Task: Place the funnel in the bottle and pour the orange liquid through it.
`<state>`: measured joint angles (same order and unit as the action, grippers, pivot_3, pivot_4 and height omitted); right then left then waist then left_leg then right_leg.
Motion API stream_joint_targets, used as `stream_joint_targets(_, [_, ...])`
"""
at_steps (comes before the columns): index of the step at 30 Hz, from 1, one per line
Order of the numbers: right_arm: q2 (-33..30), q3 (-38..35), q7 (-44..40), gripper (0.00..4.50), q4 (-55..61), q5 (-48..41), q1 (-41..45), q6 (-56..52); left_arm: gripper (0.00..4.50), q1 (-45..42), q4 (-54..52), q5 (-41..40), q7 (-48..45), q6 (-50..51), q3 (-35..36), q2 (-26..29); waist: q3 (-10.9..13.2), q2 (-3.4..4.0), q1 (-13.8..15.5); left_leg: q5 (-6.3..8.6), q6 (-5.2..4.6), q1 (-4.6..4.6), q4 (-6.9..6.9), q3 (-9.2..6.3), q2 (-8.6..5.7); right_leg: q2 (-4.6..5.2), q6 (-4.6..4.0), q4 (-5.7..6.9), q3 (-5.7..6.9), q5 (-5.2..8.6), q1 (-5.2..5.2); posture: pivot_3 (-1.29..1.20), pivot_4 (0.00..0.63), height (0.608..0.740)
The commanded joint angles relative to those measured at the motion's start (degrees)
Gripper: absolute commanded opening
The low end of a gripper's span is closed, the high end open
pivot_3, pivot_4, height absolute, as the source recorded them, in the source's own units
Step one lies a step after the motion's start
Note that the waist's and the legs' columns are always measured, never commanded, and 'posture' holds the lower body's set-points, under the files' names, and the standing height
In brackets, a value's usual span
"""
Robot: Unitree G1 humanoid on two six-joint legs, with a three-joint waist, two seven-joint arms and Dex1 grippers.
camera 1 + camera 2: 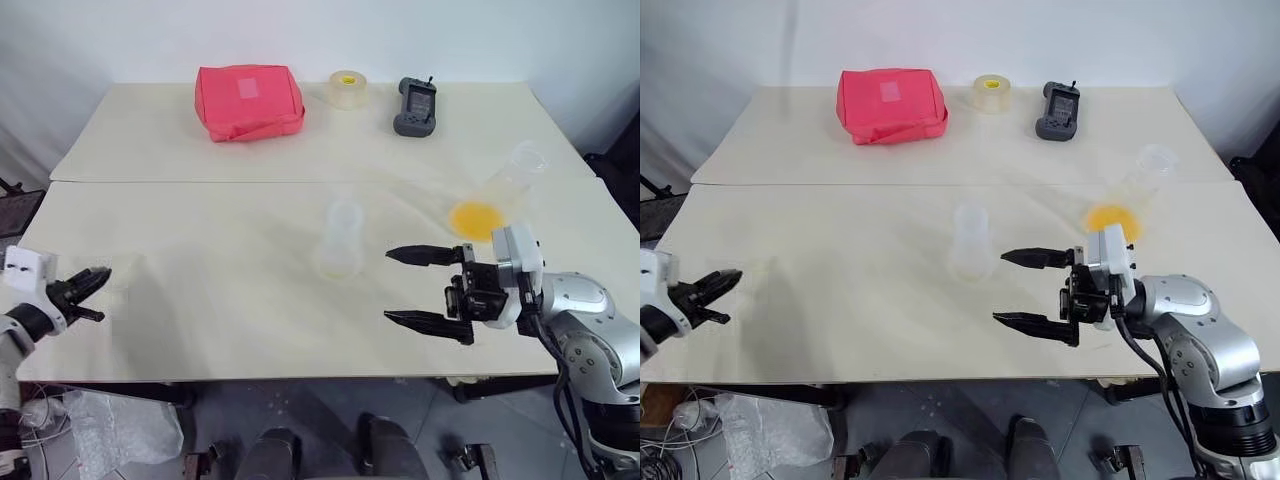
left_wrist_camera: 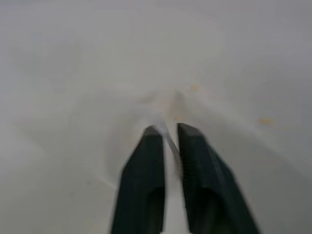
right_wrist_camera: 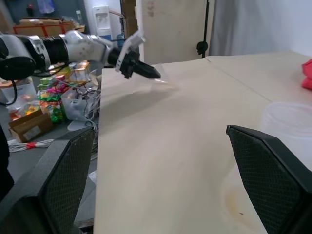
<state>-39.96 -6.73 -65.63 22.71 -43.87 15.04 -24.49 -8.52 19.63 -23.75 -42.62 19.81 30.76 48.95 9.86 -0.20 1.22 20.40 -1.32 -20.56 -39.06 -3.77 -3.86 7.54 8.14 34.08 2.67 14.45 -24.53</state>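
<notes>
Desk (image 1: pixel 200 320) is carrying everything the task needs, and the gap along its near half is what the coming move is turning on. Right gripper (image 1: pixel 390 286) is hovering low over the near right of the desk with its fingers spread wide and holding nothing, pointing across toward the left. Bottle (image 1: pixel 340 240) is standing upright at the desk's middle, mouth up, just beyond and to the left of those spread fingers. Flask (image 1: pixel 512 172) is standing upright at the far right, with the orange liquid (image 1: pixel 475 218) pooling in its bottom, near the right arm.

Left gripper (image 1: pixel 95 285) is sitting at the near left edge, well apart from the bottle. Its fingers (image 2: pixel 146 165) are pinching shut on a thin clear rim, which I am reading as the funnel (image 2: pixel 169 141) (its full outline is too faint to trace). The right wrist view is showing the same clear piece at those fingertips.

So the bottle is lying to the right of the funnel and farther in, and the left arm is probably needing a long carry before the stem can point down into the mouth.
</notes>
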Motion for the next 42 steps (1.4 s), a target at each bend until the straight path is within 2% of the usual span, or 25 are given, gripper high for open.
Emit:
stream_joint_targets(1, [-0.73, -1.9, 0.33, 4.5, 1.7, 0.01, -0.13, 1.36, 0.02, -1.48, -3.56, -2.78, -3.2, 1.78, 1.61, 2.88, 0.0, 0.0, 0.0, 0.0, 0.0, 0.0, 0.0, 0.0, 0.0, 0.0, 0.0, 0.0, 0.0, 0.0, 0.0, 0.0, 0.15, 0.74])
stream_joint_targets(7, [-0.68, -2.63, 0.6, 4.5, 0.97, 0.26, -0.09, 2.04, 0.02, -6.22, -7.02, -5.01, -8.67, 4.72, -1.2, 5.49, 0.01, 0.02, 0.09, 0.0, -0.01, -0.02, 0.0, -0.01, -0.02, 0.01, 0.0, -0.02, 0.01, 0.0, 0.01, 0.0, 0.15, 0.74])
stream_joint_targets(11, [-1.1, -4.13, 0.21, 4.5, -0.61, 1.07, -0.25, 3.59, 0.02, -16.58, -8.22, -4.62, -14.55, 5.42, -9.21, 6.27, 0.03, 0.04, 0.36, 0.0, -0.02, -0.05, -0.03, -0.05, -0.02, -0.01, 0.0, 0.0, 0.1, 0.0, 0.02, 0.0, 0.15, 0.74])
stream_joint_targets(15, [-0.59, -4.44, 1.67, 4.5, -0.06, 1.73, -0.34, 4.06, 0.02, -25.47, -4.82, -2.48, -19.46, 2.14, -15.71, 4.84, 0.03, 0.04, 0.05, -0.01, -0.03, -0.06, -0.04, -0.04, -0.08, 0.0, 0.01, 0.01, 0.09, -0.01, 0.0, 0.0, 0.15, 0.74])
stream_joint_targets(18, [-0.32, -4.6, 3.64, 4.5, 1.28, 2.12, -0.76, 4.03, 0.02, -34.99, -1.69, -0.06, -23.17, -0.72, -22.0, 1.84, 0.03, 0.04, 0.01, 0.0, -0.02, -0.07, -0.02, -0.01, -0.07, -0.04, 0.01, 0.04, 0.13, -0.01, -0.05, 0.0, 0.15, 0.74])
stream_joint_targets(27, [-0.63, -7.17, 8.18, 4.5, 4.92, 1.98, -4.22, 4.14, 0.02, -56.27, 14.29, 5.42, -37.06, -14.07, -31.16, -6.23, 0.05, 0.0, 0.2, -0.02, -0.06, -0.23, -0.15, 0.1, -0.3, -0.1, 0.09, -0.02, 0.25, -0.05, -0.08, 0.0, 0.15, 0.74])
stream_joint_targets(35, [0.68, -10.13, 12.41, 4.5, 7.12, -0.95, -7.44, 3.44, 0.02, -66.27, 24.96, 8.77, -47.52, -24.46, -34.07, -11.7, 0.06, -0.01, 0.14, -0.05, -0.14, -0.41, -0.21, 0.08, -0.35, -0.06, 0.18, -0.09, 0.3, -0.1, -0.15, 0.0, 0.15, 0.74])
stream_joint_targets(42, [1.19, -12.45, 16.41, 4.5, 8.26, -2.83, -7.99, 3.44, 0.02, -69.6, 28.9, 10.85, -49.87, -31.37, -37.77, -15.56, 0.07, -0.02, 0.24, -0.06, -0.14, -0.47, -0.28, 0.07, -0.35, -0.07, 0.19, -0.06, 0.3, -0.1, -0.19, 0.0, 0.15, 0.74])
